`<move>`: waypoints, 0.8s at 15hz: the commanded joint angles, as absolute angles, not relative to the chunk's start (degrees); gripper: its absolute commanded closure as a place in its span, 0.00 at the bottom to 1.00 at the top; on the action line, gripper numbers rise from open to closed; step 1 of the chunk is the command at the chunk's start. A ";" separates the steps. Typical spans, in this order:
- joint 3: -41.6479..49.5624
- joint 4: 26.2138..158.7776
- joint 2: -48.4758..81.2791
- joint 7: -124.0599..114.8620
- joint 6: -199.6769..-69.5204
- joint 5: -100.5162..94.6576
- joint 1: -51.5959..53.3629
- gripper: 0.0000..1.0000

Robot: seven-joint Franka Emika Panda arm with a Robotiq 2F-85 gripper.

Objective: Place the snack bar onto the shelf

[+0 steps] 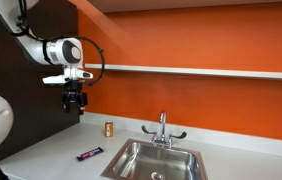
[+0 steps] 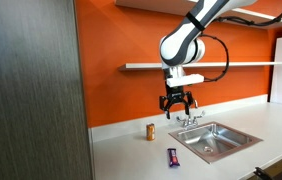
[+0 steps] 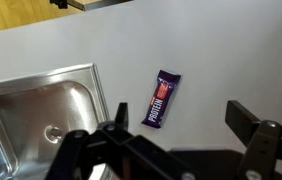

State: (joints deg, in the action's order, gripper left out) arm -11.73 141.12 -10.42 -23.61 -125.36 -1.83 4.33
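The snack bar [image 1: 89, 154] in a dark purple wrapper lies flat on the pale grey countertop [image 1: 51, 158], left of the sink; it also shows in an exterior view [image 2: 173, 155] and in the wrist view [image 3: 162, 99]. The shelf [image 1: 201, 71] is a thin white ledge along the orange wall, also seen in an exterior view [image 2: 221, 65]. My gripper [image 1: 73, 100] hangs open and empty well above the counter, fingers down; it shows in an exterior view [image 2: 175, 103] and in the wrist view [image 3: 181, 115], with the bar lying between its fingers far below.
A steel sink [image 1: 159, 160] with a faucet [image 1: 162, 128] is set in the counter right of the bar. A small orange-brown can [image 1: 108, 128] stands by the wall. A dark panel [image 2: 31, 90] stands at the counter's end.
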 commanded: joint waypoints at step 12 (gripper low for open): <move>-5.66 140.82 9.93 -25.00 -146.60 -5.49 5.79 0.00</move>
State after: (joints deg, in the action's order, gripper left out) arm -7.23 141.89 6.20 -23.61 -142.95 -4.11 4.65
